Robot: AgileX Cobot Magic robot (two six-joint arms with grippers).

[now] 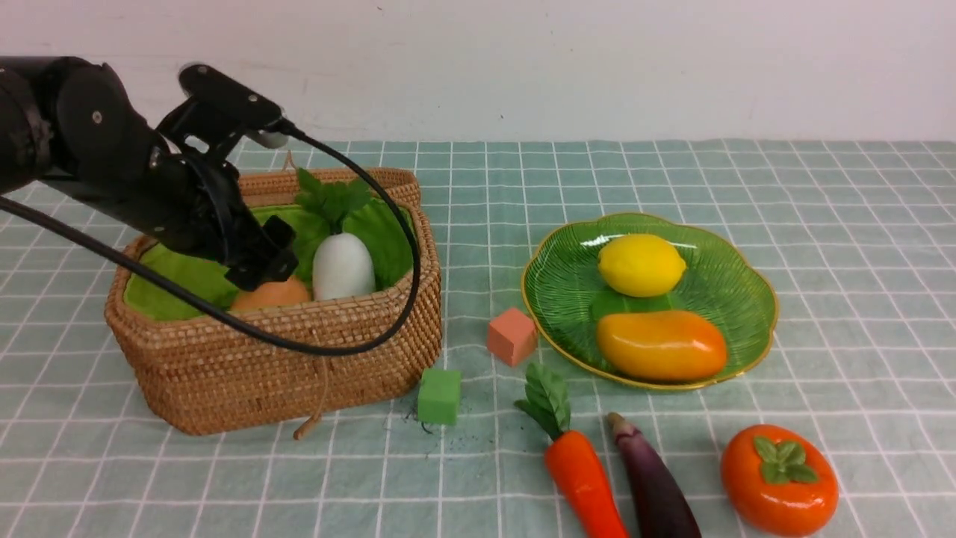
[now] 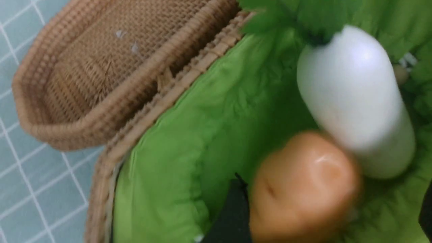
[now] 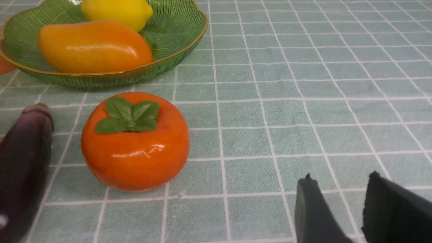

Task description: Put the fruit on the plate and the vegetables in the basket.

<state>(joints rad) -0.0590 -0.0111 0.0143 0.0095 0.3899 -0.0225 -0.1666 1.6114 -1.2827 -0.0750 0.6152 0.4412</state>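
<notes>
Inside the wicker basket (image 1: 284, 359) my left gripper (image 1: 261, 258) stands open just above the brown potato (image 2: 303, 189), which lies on the green lining beside the white radish (image 2: 354, 101). One finger is next to the potato and the other stands well apart. The lemon (image 1: 641, 264) and mango (image 1: 661, 345) lie on the green plate (image 1: 560, 291). The persimmon (image 1: 779, 480), eggplant (image 1: 656, 482) and carrot (image 1: 586, 478) lie on the cloth in front of the plate. In the right wrist view my right gripper (image 3: 341, 177) is open and empty, low over the cloth beside the persimmon (image 3: 135, 141).
A salmon cube (image 1: 511, 336) and a green cube (image 1: 439, 396) sit between basket and plate. The woven lid (image 2: 101, 67) lies behind the basket. A black cable (image 1: 358, 344) hangs over the basket's front wall. A white wall closes the far side.
</notes>
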